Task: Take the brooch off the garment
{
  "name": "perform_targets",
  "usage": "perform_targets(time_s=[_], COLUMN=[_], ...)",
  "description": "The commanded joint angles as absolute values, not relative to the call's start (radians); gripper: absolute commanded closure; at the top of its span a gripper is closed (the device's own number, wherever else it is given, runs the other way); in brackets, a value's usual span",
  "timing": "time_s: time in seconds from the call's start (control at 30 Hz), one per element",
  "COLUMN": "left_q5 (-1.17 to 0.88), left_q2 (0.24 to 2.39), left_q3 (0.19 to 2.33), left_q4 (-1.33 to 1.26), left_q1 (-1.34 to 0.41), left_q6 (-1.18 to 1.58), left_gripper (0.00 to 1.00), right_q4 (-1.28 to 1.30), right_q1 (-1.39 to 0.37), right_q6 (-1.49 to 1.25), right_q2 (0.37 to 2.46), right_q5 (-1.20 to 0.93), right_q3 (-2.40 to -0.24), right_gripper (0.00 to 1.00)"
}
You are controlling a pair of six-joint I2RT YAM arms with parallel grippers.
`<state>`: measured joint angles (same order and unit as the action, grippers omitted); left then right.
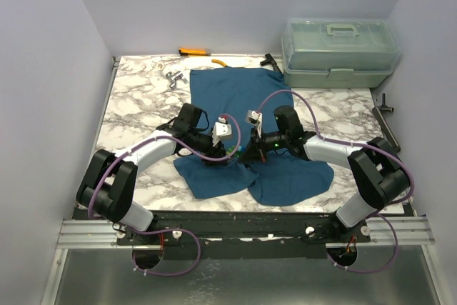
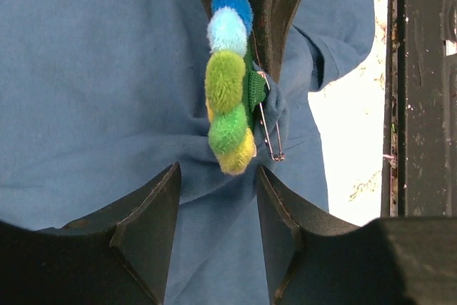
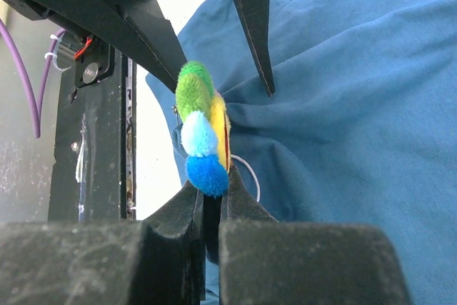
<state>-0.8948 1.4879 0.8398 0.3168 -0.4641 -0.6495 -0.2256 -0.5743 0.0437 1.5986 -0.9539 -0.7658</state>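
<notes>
The garment [image 1: 235, 98] lies flat on the marble table, with a fold pulled up at its near middle. The brooch [image 2: 228, 83] is a row of fuzzy blue, pale blue, green and yellow balls on a green backing. Its metal pin [image 2: 270, 130] is hooked into the raised fold [image 2: 282, 116]. My right gripper [image 3: 213, 187] is shut on the brooch's [image 3: 200, 130] blue end. My left gripper [image 2: 218, 169] is open, one fingertip on each side of the yellow end, touching nothing. From above, both grippers [image 1: 227, 149] [image 1: 244, 151] meet over the cloth.
A clear lidded box [image 1: 341, 51] stands at the back right. An orange-handled tool [image 1: 193, 52], small metal pieces [image 1: 173, 78] and a black tool [image 1: 271, 62] lie along the far edge. The table's front rail [image 2: 421, 91] runs well in front of the grippers.
</notes>
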Motion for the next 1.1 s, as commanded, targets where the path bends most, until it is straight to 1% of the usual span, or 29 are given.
perform_targets(time_s=[0.0, 0.2, 0.43, 0.53, 0.57, 0.73, 0.77, 0.8, 0.87, 0.93, 1.0, 1.07], left_q5=[-0.914, -0.923, -0.925, -0.903, -0.9, -0.853, -0.861, -0.862, -0.846, -0.823, -0.815, -0.815], left_q2=[1.467, 1.49, 1.507, 1.492, 1.485, 1.484, 1.489, 1.506, 1.504, 1.436, 1.387, 1.321], left_q3=[0.871, 0.896, 0.889, 0.878, 0.885, 0.958, 0.99, 1.031, 1.094, 1.102, 1.135, 1.122], left_q4=[0.335, 0.3, 0.203, 0.219, 0.295, 0.717, 0.808, 0.94, 1.12, 1.165, 1.165, 1.097], left_q1=[-0.466, -0.486, -0.491, -0.486, -0.478, -0.429, -0.421, -0.415, -0.401, -0.382, -0.356, -0.339], left_q6=[-0.647, -0.594, -0.497, -0.561, -0.648, -1.163, -1.231, -1.324, -1.443, -1.511, -1.495, -1.479], left_gripper=[0.51, 0.5, 0.52, 0.51, 0.49, 0.28, 0.21, 0.03, 0.01, 0.01, 0.01, 0.01], right_q4=[-0.235, -0.244, -0.256, -0.254, -0.243, -0.202, -0.186, -0.18, -0.182, -0.18, -0.162, -0.163], right_q1=[-0.579, -0.579, -0.58, -0.579, -0.579, -0.58, -0.58, -0.579, -0.579, -0.58, -0.58, -0.58], right_q6=[0.033, 0.026, 0.015, 0.003, 0.005, 0.004, 0.003, 0.003, -0.023, -0.024, -0.017, -0.017], right_q2=[1.62, 1.623, 1.624, 1.631, 1.633, 1.666, 1.676, 1.685, 1.69, 1.691, 1.695, 1.697], right_q5=[-0.934, -0.93, -0.938, -0.953, -0.958, -0.991, -0.998, -1.007, -1.018, -1.025, -1.036, -1.048], right_q3=[-0.787, -0.785, -0.779, -0.788, -0.791, -0.802, -0.806, -0.805, -0.8, -0.799, -0.807, -0.806], right_gripper=[0.99, 0.99, 1.0, 0.99, 0.99, 0.99, 0.99, 0.99, 0.99, 0.99, 0.99, 1.0])
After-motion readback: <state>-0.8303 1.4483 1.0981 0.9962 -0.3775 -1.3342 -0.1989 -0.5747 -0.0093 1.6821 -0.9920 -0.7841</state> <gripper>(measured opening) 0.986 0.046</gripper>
